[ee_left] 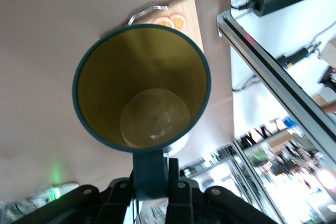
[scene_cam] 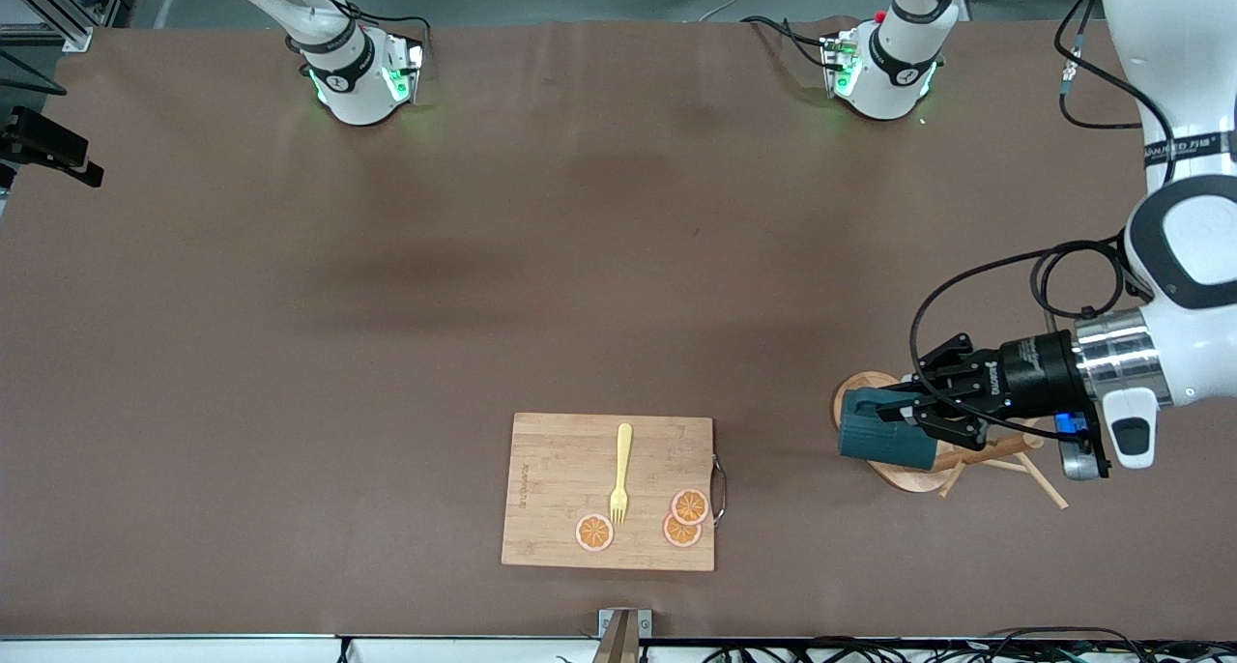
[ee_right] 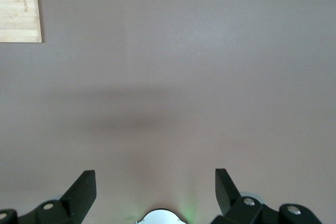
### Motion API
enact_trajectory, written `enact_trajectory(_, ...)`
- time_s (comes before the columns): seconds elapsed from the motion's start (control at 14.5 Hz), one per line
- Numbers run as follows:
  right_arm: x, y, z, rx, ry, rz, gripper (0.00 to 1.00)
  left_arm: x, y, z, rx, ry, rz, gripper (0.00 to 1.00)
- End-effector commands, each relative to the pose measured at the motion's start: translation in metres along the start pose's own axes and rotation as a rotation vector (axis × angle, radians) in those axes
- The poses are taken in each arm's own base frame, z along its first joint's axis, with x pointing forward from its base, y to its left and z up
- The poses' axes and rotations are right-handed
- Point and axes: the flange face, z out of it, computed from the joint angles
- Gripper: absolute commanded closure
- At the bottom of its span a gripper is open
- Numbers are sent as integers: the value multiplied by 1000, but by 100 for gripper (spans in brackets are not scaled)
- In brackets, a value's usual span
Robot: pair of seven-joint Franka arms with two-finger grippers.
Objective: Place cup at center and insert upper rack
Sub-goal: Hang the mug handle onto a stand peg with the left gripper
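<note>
Front view: left gripper (scene_cam: 894,419) pinching cup (scene_cam: 884,431) sideways over upper rack (scene_cam: 966,455). Left wrist view alone: yellow interior. Right wrist view: right gripper (ee_right: 155,190) spread over bare table (ee_right: 184,77).

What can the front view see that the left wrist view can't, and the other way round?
Only the front view shows the wooden rack lying under the cup, the fork on the board, and the left gripper from outside, shut on the cup. Only the left wrist view looks into the cup, showing its yellow inside with nothing in it. Both show the cup held sideways, the board with orange slices and the brown table. The right arm waits, its fingers open.
</note>
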Motion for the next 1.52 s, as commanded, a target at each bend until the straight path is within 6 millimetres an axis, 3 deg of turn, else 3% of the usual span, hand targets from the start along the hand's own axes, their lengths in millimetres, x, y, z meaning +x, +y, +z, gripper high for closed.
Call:
enact_trajectory(0.0, -9, 0, -2, 9, 5, 13, 0, 34, -12, -9, -30, -139, 11, 99)
enact_trajectory(0.21, -9, -4, -2, 5, 7, 6, 0, 62, -29, -11, -1, -182, 37, 99)
enact_trajectory(0.62, -8, -8, -2, 1, 8, -2, 0, 96, -49, -7, 33, -238, 28, 99)
enact_trajectory(1.45, -8, -7, -2, 1, 9, -2, 0, 140, -68, -36, -34, -230, 124, 99)
